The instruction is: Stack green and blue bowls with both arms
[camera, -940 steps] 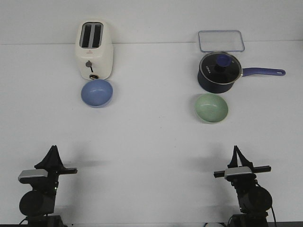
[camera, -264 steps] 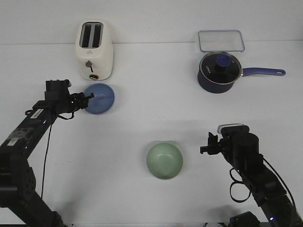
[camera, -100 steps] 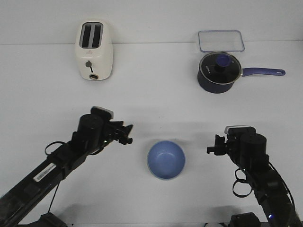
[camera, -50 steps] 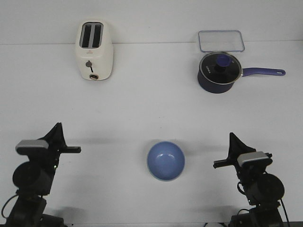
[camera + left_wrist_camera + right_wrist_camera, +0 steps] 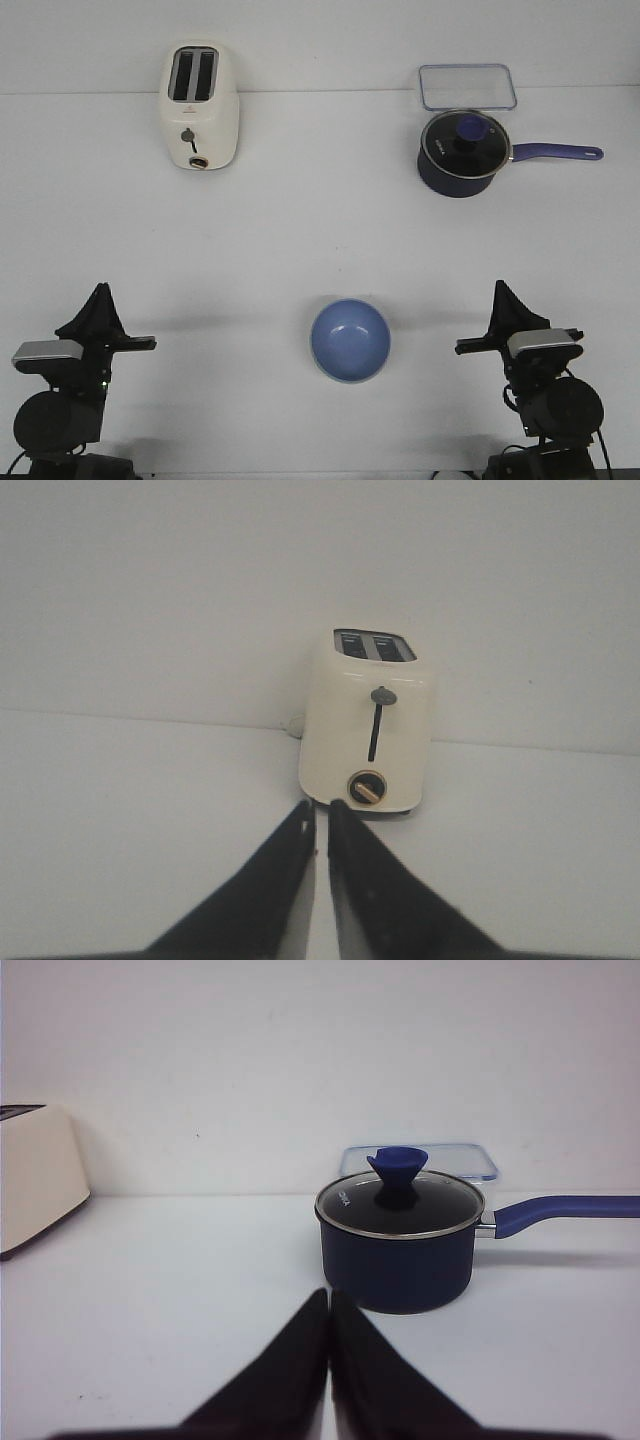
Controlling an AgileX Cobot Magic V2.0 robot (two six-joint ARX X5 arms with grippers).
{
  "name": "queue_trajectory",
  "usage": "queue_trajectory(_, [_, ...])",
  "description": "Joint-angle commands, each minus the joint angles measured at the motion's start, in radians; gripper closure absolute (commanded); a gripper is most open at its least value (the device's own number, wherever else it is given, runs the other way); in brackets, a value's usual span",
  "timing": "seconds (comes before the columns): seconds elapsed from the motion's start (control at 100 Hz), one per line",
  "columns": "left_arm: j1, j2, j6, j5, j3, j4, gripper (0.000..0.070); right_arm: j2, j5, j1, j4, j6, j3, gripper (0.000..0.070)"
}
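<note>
The periwinkle blue bowl (image 5: 350, 340) sits upright on the white table, front centre, between the two arms. The mint green bowl does not show; the blue bowl stands where it stood. My left gripper (image 5: 100, 292) is folded back at the front left, empty, with only a thin slit between its fingers (image 5: 320, 806). My right gripper (image 5: 497, 288) is folded back at the front right, shut and empty (image 5: 329, 1295). Both are well apart from the bowl. Neither wrist view shows a bowl.
A cream toaster (image 5: 199, 108) stands at the back left and shows in the left wrist view (image 5: 368, 724). A dark navy saucepan with a glass lid (image 5: 464, 152) and a clear lidded box (image 5: 467, 86) stand at the back right; the right wrist view shows the saucepan (image 5: 397, 1242).
The green bowl went to the front centre and the blue bowl was set onto it. Both arms then let go and drew back to the front corners.
</note>
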Motion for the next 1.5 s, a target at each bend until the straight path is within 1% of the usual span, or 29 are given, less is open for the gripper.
queue_trajectory(0.0, [0.000,-0.003,0.016,-0.002,0.013,0.011,0.0685,0.002,0.003,0.001,0.011,-0.010,0.001,0.0700])
queue_trajectory(0.33, [0.000,-0.005,0.016,-0.002,0.013,0.010,0.0685,0.002,0.003,0.001,0.011,-0.010,0.001,0.0700])
queue_trajectory(0.4, [0.002,-0.010,0.058,-0.002,0.010,0.004,0.0685,0.002,0.003,0.001,0.011,-0.010,0.001,0.0700])
queue_trajectory(0.47, [0.011,-0.026,0.053,0.000,-0.010,0.003,0.0685,0.002,0.003,0.001,0.011,-0.010,0.001,0.0700])
queue_trajectory(0.52, [0.032,-0.047,0.054,0.023,-0.037,0.002,0.0685,0.002,0.003,0.001,0.011,-0.010,0.001,0.0700])
queue_trajectory(0.63, [0.101,-0.116,0.061,0.120,-0.126,0.004,0.0685,0.002,0.003,0.001,0.011,-0.010,0.001,0.0700])
queue_trajectory(0.69, [0.127,-0.156,0.061,0.142,-0.170,0.003,0.0685,0.002,0.003,0.001,0.011,-0.010,0.001,0.0700])
queue_trajectory(0.83, [0.164,-0.245,0.060,0.146,-0.256,-0.013,0.0685,0.002,0.003,0.001,0.011,-0.010,0.001,0.0700])
queue_trajectory(0.9, [0.170,-0.246,0.060,0.152,-0.281,-0.010,0.0685,0.002,0.003,0.001,0.011,-0.010,0.001,0.0700])
queue_trajectory(0.99, [0.171,-0.246,0.060,0.190,-0.310,-0.006,0.0685,0.002,0.003,0.001,0.012,-0.010,0.001,0.0700])
queue_trajectory(1.07, [0.171,-0.246,0.058,0.200,-0.344,0.032,0.0685,0.002,0.003,0.001,0.011,-0.010,0.001,0.0700])
queue_trajectory(1.13, [0.171,-0.246,0.053,0.221,-0.342,0.029,0.0685,0.002,0.003,0.001,0.013,-0.010,0.001,0.0700])
queue_trajectory(1.49, [0.171,-0.246,0.053,0.220,-0.342,0.035,0.0685,0.002,0.003,0.001,0.011,-0.010,0.001,0.0700])
